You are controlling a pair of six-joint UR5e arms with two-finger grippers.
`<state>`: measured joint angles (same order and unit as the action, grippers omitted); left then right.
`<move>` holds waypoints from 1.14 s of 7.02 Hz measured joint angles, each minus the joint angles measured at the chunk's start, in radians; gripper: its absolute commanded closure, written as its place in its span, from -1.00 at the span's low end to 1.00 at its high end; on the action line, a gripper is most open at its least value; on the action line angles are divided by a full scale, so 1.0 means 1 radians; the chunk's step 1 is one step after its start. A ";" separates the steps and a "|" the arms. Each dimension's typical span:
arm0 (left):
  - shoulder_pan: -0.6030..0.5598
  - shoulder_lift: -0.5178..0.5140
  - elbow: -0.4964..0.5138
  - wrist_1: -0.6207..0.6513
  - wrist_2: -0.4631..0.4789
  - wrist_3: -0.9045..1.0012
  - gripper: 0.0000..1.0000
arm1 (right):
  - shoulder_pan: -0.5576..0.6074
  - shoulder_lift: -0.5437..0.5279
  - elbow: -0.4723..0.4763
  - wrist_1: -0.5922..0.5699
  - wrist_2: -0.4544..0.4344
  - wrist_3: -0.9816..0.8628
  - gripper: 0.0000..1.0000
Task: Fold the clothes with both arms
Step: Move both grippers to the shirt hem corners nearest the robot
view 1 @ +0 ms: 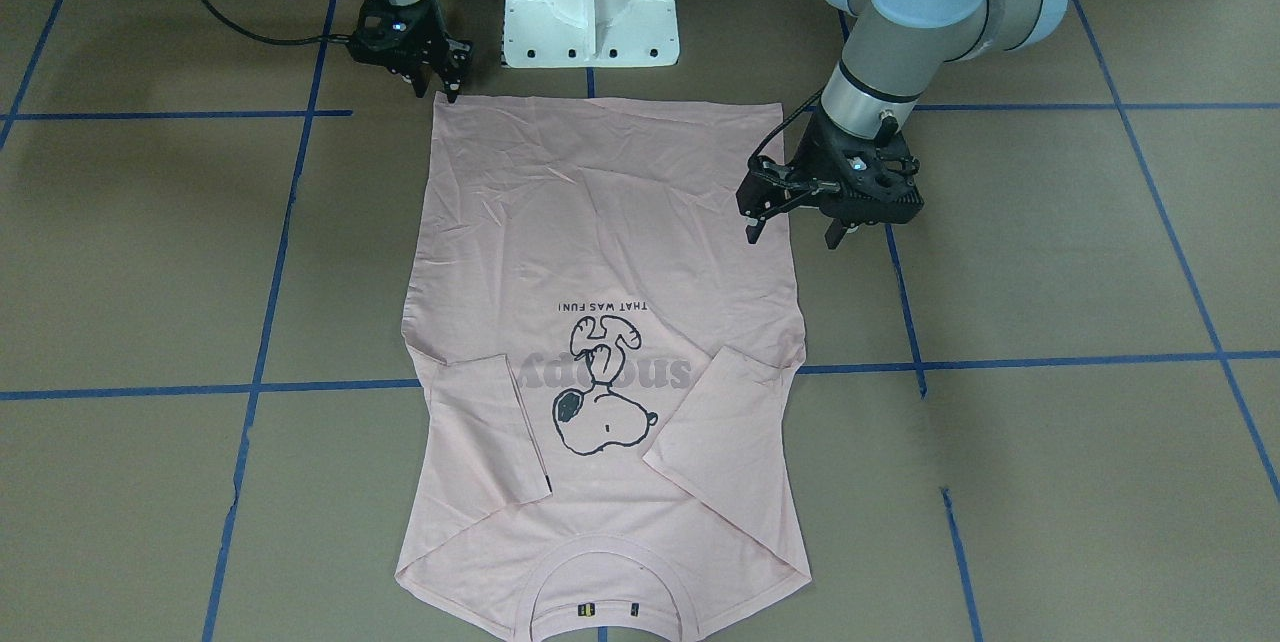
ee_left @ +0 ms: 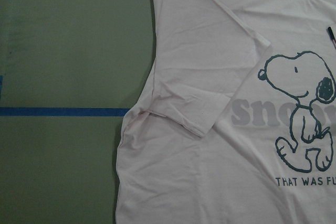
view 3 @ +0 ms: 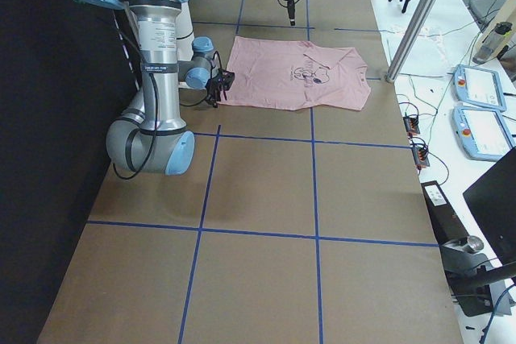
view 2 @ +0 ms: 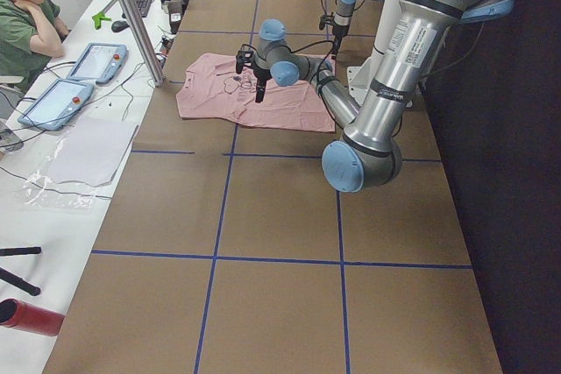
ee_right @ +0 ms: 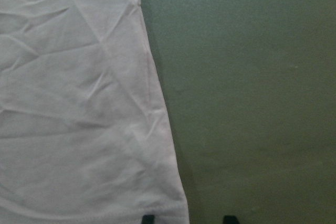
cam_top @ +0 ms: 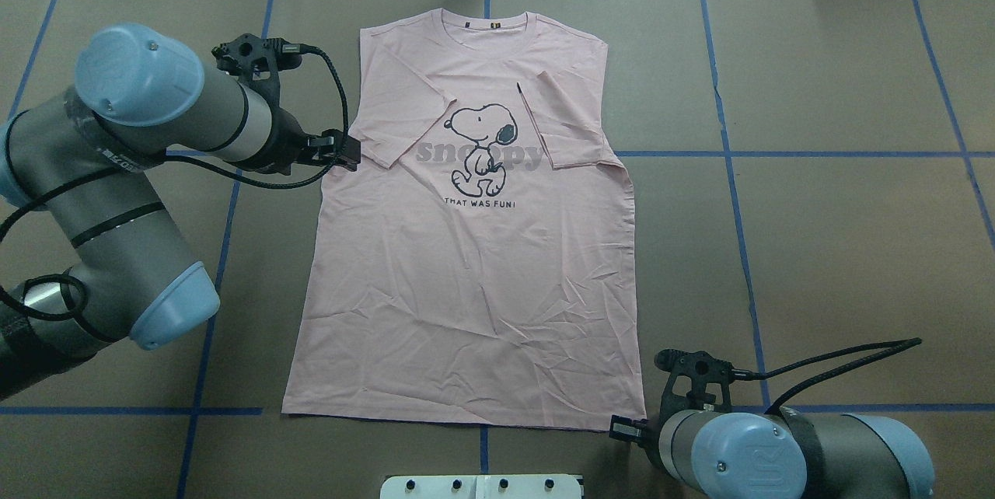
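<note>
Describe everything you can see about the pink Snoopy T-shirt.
The pale pink T-shirt lies flat, print up, on the brown table, ribbed collar away from the robot. Both short sleeves are folded inward over the chest beside a black-outline Snoopy, grey "snoopy" lettering and "THAT WAS FUN!". The thin fabric is creased. The open left tool is at one side edge, the half-open right tool at a hem corner; contact is unclear.

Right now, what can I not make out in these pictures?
Shirt back: faces the table, every view.
Collar tags: too small, front-facing view.
Right gripper: fingertips cut by bottom edge, right wrist view; touching shirt or not, unclear.
Print: cut by right edge, left wrist view.
</note>
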<state>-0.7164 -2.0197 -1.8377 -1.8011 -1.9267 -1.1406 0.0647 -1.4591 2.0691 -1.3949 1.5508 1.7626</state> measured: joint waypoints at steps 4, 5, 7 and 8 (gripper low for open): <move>0.000 -0.002 0.000 -0.002 0.000 -0.001 -1.00 | 0.005 0.001 0.013 0.001 0.007 0.001 1.00; 0.002 0.002 0.000 -0.001 -0.001 -0.011 -1.00 | 0.009 0.000 0.024 0.000 0.009 0.001 1.00; 0.058 0.059 -0.030 -0.004 0.017 -0.167 -1.00 | 0.018 -0.006 0.045 -0.001 0.012 -0.001 1.00; 0.137 0.118 -0.083 -0.003 0.059 -0.284 -0.98 | 0.023 -0.007 0.049 -0.001 0.013 -0.003 1.00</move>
<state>-0.5796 -1.9020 -1.9208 -1.8046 -1.8673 -1.4244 0.0880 -1.4658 2.1180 -1.3958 1.5635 1.7594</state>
